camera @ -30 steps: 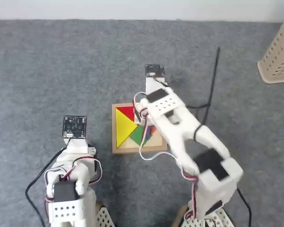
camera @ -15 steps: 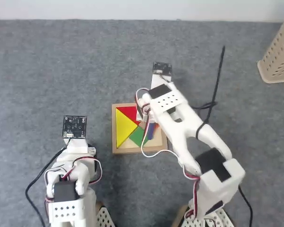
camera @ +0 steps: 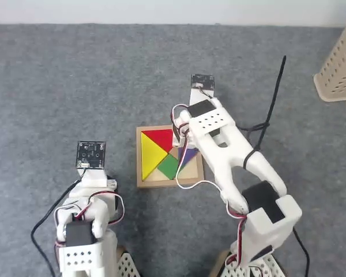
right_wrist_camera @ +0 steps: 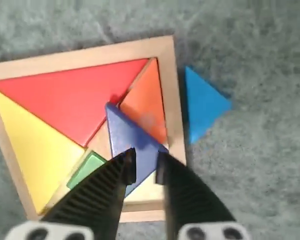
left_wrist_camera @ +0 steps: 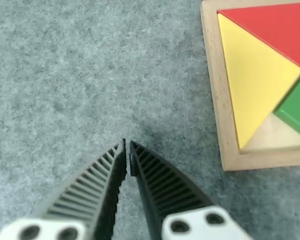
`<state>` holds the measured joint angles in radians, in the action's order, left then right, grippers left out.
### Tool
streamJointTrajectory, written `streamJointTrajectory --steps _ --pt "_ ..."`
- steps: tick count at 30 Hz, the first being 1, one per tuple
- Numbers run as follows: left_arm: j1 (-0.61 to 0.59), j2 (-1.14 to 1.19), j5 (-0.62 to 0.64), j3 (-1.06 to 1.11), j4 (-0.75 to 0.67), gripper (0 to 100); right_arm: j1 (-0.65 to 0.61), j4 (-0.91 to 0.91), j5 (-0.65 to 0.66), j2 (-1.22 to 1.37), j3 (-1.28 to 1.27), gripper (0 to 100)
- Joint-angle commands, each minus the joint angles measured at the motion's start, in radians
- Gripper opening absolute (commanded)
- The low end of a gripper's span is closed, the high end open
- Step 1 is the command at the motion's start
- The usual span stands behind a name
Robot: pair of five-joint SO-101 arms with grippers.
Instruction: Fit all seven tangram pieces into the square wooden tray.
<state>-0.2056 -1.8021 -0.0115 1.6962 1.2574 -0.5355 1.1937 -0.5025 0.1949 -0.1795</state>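
The right arm [camera: 242, 167] stretches over the square wooden tray [right_wrist_camera: 90, 52], which sits mid-counter on a grey, carpet-like surface [camera: 75, 75]. The right jaws are slightly parted over the near corner of a dark blue piece [right_wrist_camera: 132, 140]. That piece lies at a slant across the middle of the tray, its far tip reaching to where the red triangle [right_wrist_camera: 75, 97] and the orange triangle [right_wrist_camera: 147, 107] meet; whether it sits flat cannot be told. Red fills the tray's far side in the high view and the yellow triangle [right_wrist_camera: 35, 147] its left side, the two touching along one long edge. The green piece [right_wrist_camera: 87, 167] lies at the near side, just beside the yellow and partly behind one jaw. A light blue triangle [right_wrist_camera: 202, 107] rests on the counter outside the tray, just beside the rim next to the orange. The left arm [camera: 83, 231] is drawn back at the counter's near left, well apart from the tray; the left jaws are pressed together over the grey surface. A beige perforated basket [camera: 340, 63] stands at the far right edge, and a black cable [camera: 274, 92] runs near the right arm.
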Motion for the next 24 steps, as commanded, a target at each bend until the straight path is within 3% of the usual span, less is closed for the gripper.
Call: streamJointTrajectory --steps 1,6,14,24 --pt "-0.006 -0.015 0.008 -0.012 0.005 1 0.007 0.008 0.106 -0.073 0.017 1.9" --pt "-0.006 -0.015 0.008 -0.012 0.005 1 0.007 -0.015 0.175 -0.074 0.008 0.6" --pt "-0.006 -0.015 0.008 -0.012 0.005 1 0.027 -0.295 0.181 -0.076 -0.107 0.6" --pt "-0.006 -0.015 0.008 -0.012 0.005 1 0.030 -0.355 0.219 -0.081 -0.132 0.6"
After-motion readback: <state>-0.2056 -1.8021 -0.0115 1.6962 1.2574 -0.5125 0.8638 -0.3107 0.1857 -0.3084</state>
